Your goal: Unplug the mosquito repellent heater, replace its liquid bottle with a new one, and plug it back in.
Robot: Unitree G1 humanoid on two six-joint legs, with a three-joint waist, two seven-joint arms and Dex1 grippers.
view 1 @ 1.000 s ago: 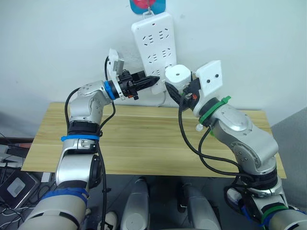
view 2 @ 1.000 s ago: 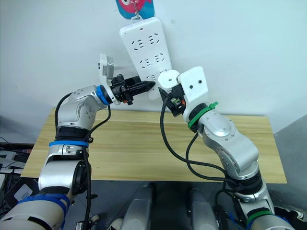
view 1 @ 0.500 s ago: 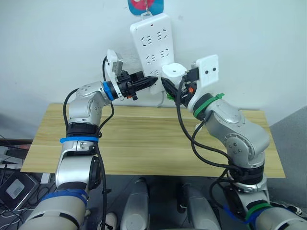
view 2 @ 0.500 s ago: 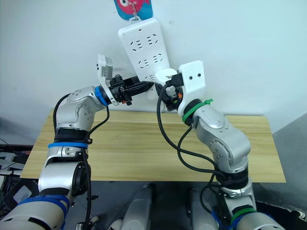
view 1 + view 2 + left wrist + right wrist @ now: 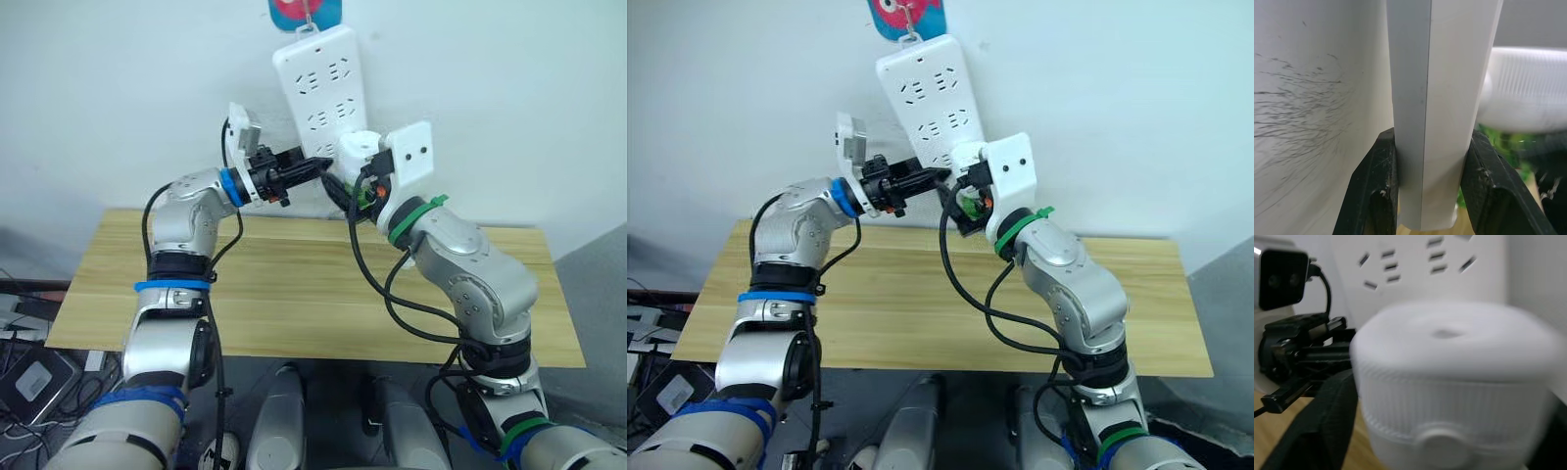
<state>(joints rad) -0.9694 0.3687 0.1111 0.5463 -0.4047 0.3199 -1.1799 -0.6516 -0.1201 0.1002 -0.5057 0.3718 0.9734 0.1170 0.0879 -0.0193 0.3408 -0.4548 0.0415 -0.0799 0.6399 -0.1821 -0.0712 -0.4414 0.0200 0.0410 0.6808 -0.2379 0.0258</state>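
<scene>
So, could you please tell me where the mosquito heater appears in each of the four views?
Left eye: heater at the power strip's lower end.
Right eye: heater, same spot.
Left wrist: heater beyond the strip's edge.
Right wrist: heater, large and close.
Shared landmark: the power strip.

No readable text, label, brand or number appears on anything in these views.
</scene>
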